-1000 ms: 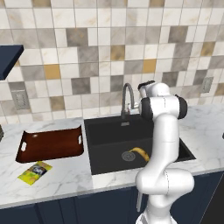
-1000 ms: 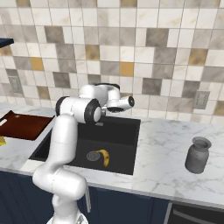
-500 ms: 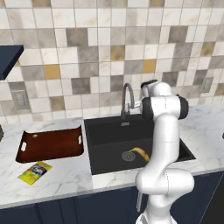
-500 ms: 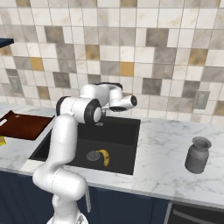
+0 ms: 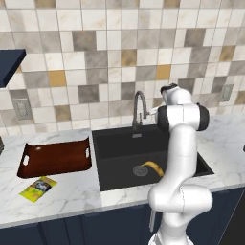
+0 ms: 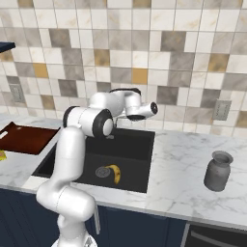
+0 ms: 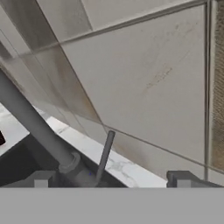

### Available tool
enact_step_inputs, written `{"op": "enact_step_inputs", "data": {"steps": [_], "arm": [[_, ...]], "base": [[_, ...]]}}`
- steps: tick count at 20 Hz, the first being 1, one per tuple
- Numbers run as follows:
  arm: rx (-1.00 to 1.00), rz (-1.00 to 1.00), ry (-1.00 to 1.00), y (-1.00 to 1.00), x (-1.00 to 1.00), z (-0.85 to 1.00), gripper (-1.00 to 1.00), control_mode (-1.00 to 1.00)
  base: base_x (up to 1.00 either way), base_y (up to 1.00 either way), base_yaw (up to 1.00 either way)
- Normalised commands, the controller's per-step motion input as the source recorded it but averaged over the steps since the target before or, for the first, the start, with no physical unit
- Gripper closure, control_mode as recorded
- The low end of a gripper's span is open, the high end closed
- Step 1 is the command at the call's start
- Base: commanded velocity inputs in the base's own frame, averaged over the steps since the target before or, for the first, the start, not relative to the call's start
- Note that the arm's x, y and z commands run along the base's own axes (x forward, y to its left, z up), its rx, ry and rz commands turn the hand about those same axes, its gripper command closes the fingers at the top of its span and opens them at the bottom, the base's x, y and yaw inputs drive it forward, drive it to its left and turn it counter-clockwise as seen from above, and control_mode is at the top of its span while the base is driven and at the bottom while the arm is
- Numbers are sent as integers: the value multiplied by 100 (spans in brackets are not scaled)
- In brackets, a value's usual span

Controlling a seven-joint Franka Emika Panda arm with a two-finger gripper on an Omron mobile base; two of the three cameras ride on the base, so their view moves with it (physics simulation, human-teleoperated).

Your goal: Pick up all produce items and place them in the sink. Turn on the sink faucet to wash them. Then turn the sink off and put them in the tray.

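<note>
**Claw wide open at the faucet, banana in the sink**

Left base view: the arm reaches up behind the sink (image 5: 115,139), its hand just right of the faucet (image 5: 139,108). The gripper itself is hidden by the arm here. A banana (image 5: 153,167) lies on the basin floor, touching the right side of the drain (image 5: 140,170). The tray (image 5: 55,157) sits on the counter left of the sink, and a yellow-green packet (image 5: 38,187) lies in front of it.

Right base view: the arm bends over the sink's back edge, hand level with the faucet's base. The banana sits just right of the drain. A grey jar (image 6: 218,171) stands on the counter well to the right.

Hand view: the gripper (image 7: 112,179) has its two tips far apart, nothing between them. The faucet's stem and base are at left, and its thin lever (image 7: 105,155) stands tilted between the tips, touching neither. Wall tiles (image 7: 144,74) are behind.
</note>
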Motion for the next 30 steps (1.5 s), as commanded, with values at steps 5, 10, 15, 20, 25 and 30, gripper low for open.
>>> {"op": "enact_step_inputs", "data": {"steps": [5,10,15,20,25,30], "arm": [[0,0,-1,-22,-37,12,-100,-100],[0,0,-5,-13,-57,16,-100,-100],[0,0,-8,-6,-72,17,-100,-100],[0,0,-9,0,-76,21,-100,-100],[0,0,-11,0,-78,24,-100,-100],[0,0,-7,0,-81,25,-100,-100]], "base": [[0,0,0],[0,0,0],[0,0,0],[0,0,0],[0,0,0],[0,0,0]]}}
